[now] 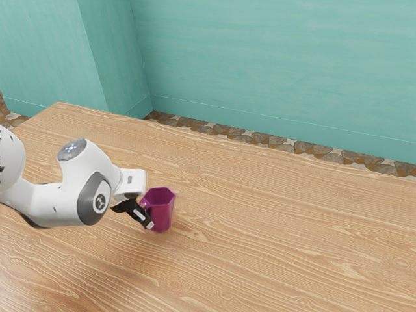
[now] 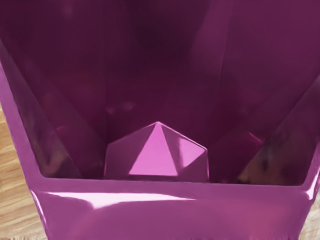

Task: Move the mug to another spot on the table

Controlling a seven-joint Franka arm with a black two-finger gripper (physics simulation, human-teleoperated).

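Grasp step, I judged: my gripper point(image 1: 147, 221) sat at the mug's point(image 1: 162, 209) wall; whether it had clamped, I couldn't tell. Next needed a firm grip, then a lift.

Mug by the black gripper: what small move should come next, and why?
Probably a short lift straight up, once the grip is sure: the gripper is at the near wall of the mug, which seems to stand on the table.

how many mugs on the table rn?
1. The purple mug stands upright on the wooden table, in the exterior view's left half, right beside the end of the arm. The arm covers some of the table, so another could be hidden there.
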